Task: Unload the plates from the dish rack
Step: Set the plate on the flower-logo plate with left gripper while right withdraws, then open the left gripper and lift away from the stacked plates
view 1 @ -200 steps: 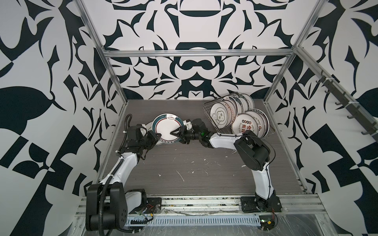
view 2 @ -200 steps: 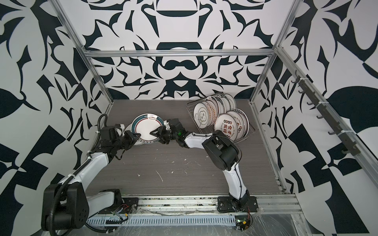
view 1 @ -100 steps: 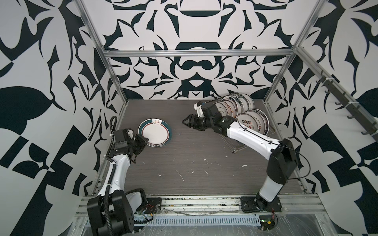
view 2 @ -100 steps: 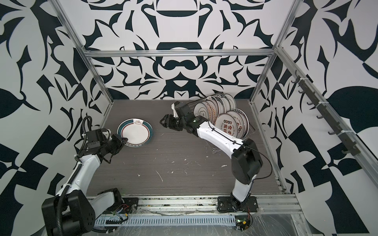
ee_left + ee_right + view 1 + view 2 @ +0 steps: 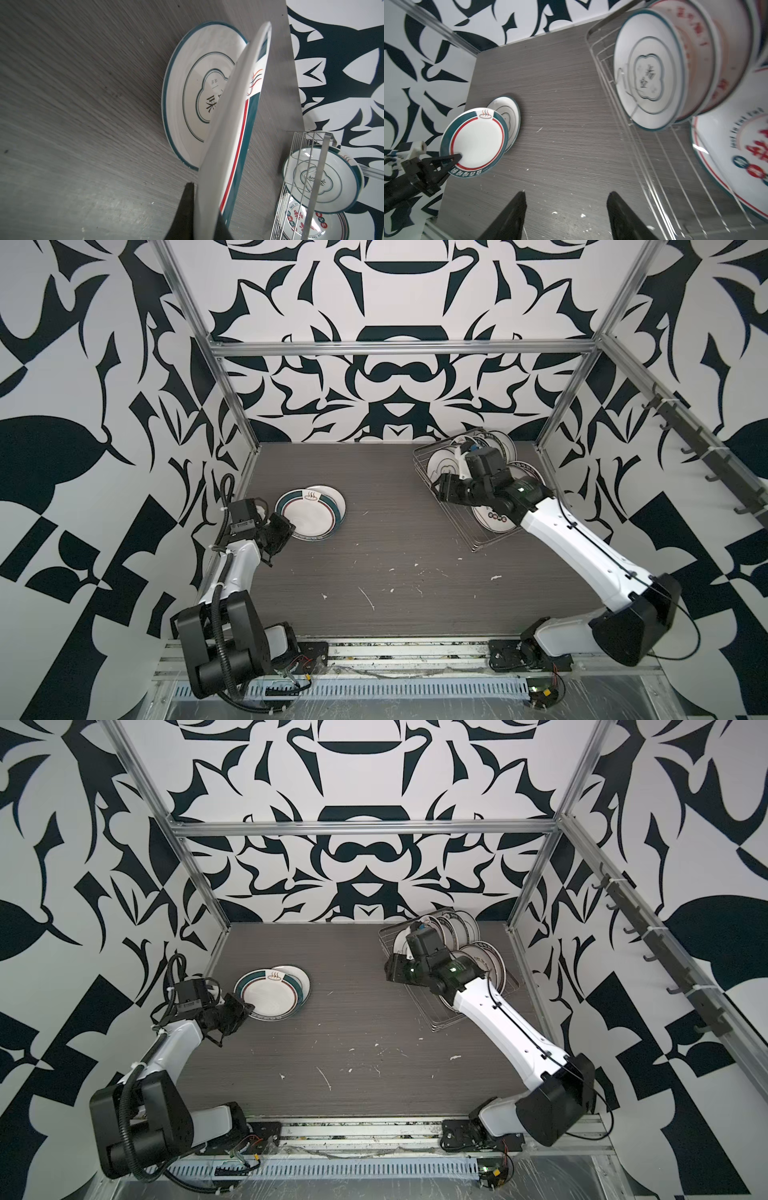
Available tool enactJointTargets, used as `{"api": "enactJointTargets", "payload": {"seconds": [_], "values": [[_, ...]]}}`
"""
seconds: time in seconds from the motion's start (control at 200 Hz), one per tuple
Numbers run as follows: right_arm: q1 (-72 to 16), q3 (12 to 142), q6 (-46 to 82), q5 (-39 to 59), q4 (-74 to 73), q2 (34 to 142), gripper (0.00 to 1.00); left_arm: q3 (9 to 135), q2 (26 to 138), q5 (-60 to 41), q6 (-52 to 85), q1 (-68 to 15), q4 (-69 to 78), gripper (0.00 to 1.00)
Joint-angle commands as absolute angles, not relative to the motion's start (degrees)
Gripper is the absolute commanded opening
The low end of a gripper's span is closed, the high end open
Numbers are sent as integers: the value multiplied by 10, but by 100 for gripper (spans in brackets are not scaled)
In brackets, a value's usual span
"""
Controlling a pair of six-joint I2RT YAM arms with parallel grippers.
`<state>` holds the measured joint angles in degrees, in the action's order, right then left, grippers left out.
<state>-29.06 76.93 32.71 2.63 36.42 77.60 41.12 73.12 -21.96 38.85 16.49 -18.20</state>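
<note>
Plates (image 5: pixel 648 83) stand on edge in the dish rack (image 5: pixel 478 545), just beside and behind the right gripper (image 5: pixel 566 199). That gripper's two dark fingers are spread apart with nothing between them, and only bare table (image 5: pixel 374 572) shows in the gap. In both top views the right gripper (image 5: pixel 442 491) hangs over the middle of the rack's left side. The nearest standing plate, a small one with a cloud-shaped emblem (image 5: pixel 442 464), is close off its tip. Larger plates with coloured lettering (image 5: pixel 747 155) lean further back along the arm's side.

Well apart, across the table, the left gripper (image 5: pixel 286 531) is clamped on the rim of a teal-and-red banded plate (image 5: pixel 311 518). This plate bears a steaming-bowl emblem. In the left wrist view it runs edge-on out from between the closed fingers (image 5: pixel 187 207) and is tilted. Beyond the fingertips a smaller cloud-emblem plate (image 5: pixel 187 93) lies flat on the table, partly under the far edge of the held plate. Whether those two plates touch cannot be told. From the right wrist view, the left gripper (image 5: pixel 454 160) pinches the banded plate at its near rim.
</note>
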Motion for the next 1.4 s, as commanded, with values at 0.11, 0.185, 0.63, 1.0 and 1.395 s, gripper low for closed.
{"api": "enactJointTargets", "payload": {"seconds": [0.11, 0.185, 0.63, 1.0, 1.395], "values": [[-263, 735, 298, 19, 397, 732, 68, 434, 762, -228, 381, 167, -157, 7], [-257, 723, 297, 21, 397, 727, 68, 434, 765, -215, 381, 167, -164, 11], [-239, 687, 278, 12, 406, 699, 70, 440, 812, -210, 380, 167, -165, 18], [-223, 668, 269, 16, 408, 682, 79, 454, 854, -207, 380, 167, -157, 32], [-210, 658, 258, 29, 407, 671, 82, 483, 900, -201, 378, 166, -161, 52]]}}
